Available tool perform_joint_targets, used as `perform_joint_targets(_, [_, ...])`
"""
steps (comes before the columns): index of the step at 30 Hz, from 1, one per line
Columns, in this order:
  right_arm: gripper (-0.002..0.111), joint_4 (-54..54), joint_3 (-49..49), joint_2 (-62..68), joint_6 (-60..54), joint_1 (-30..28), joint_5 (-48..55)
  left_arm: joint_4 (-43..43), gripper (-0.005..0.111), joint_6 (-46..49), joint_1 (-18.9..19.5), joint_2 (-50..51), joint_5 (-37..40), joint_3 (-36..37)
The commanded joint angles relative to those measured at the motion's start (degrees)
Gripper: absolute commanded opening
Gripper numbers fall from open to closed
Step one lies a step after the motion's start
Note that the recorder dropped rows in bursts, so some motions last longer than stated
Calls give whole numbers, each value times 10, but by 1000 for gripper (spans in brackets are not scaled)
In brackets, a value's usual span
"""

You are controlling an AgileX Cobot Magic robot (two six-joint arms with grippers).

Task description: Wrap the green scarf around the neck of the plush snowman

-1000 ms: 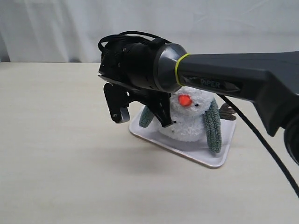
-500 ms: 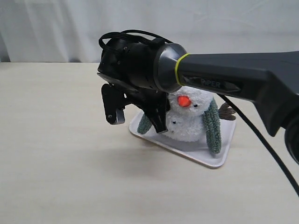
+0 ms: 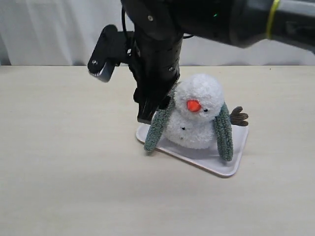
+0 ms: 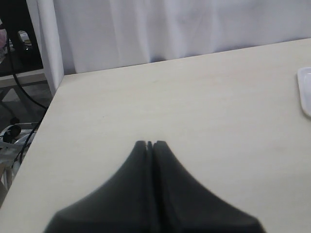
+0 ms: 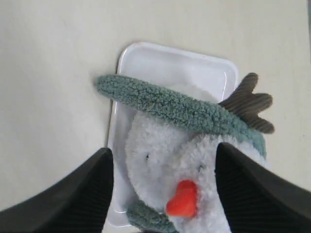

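The plush snowman [image 3: 197,115] sits on a white tray [image 3: 224,169]. The green scarf [image 3: 157,128] lies behind its neck, with one end hanging down each side in front [image 3: 224,132]. My right gripper [image 3: 123,93] hangs open just left of the snowman, its lower finger [image 3: 146,114] close beside the scarf's left end. In the right wrist view the open right gripper [image 5: 164,150] frames the snowman's head [image 5: 165,160], with the scarf [image 5: 170,107] curving behind it. The left gripper [image 4: 149,143] is shut on nothing, over bare table.
A brown twig arm [image 3: 239,116] sticks out on the snowman's right side. The tray's rim [image 4: 305,92] shows at the edge of the left wrist view. The table's far edge [image 4: 160,60] and a white curtain [image 3: 49,29] lie behind.
The right arm has swung upward and turned, uncovering the snowman. The scarf's left end, before half hidden by the finger, now hangs free down to the tray's edge.
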Motion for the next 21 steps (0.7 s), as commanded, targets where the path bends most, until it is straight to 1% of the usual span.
perform_joint_targets(1, [58,-1,50,-67,187,-34,7,-2,0,0,1,-2,-7,2])
perform_joint_targets(2, [58,2,64,-80,217,-46,7,-2,0,0,1,-2,-7,2])
perform_joint_targets(3, [58,17,106,-108,278,-78,7,-2,0,0,1,-2,-7,2])
perform_joint_targets(4, [58,25,131,-120,291,-90,7,-2,0,0,1,-2,-7,2])
perform_joint_targets(5, [58,49,189,-147,320,-117,7,-2,0,0,1,-2,-7,2])
perform_joint_targets(6, [58,66,215,-157,329,-127,-10,-2,0,0,1,-2,-7,2])
perform_joint_targets(7, [58,86,281,-176,330,-138,-74,-2,0,0,1,-2,-7,2])
perform_joint_targets(9, [58,81,368,-184,351,-141,-164,-2,0,0,1,-2,-7,2])
perform_joint_targets(11, [58,49,445,-178,401,-141,-259,-2,0,0,1,-2,-7,2])
perform_joint_targets(12, [58,12,474,-173,436,-141,-295,-2,0,0,1,-2,-7,2])
perform_joint_targets(15, [58,-170,527,-157,607,-141,-322,-2,0,0,1,-2,-7,2])
perform_joint_targets(16, [58,-204,541,-154,641,-141,-351,-2,0,0,1,-2,-7,2])
perform_joint_targets(19, [58,-218,563,-147,661,-141,-453,-2,0,0,1,-2,-7,2])
perform_joint_targets(21, [54,-237,562,-129,671,-141,-472,-2,0,0,1,-2,-7,2])
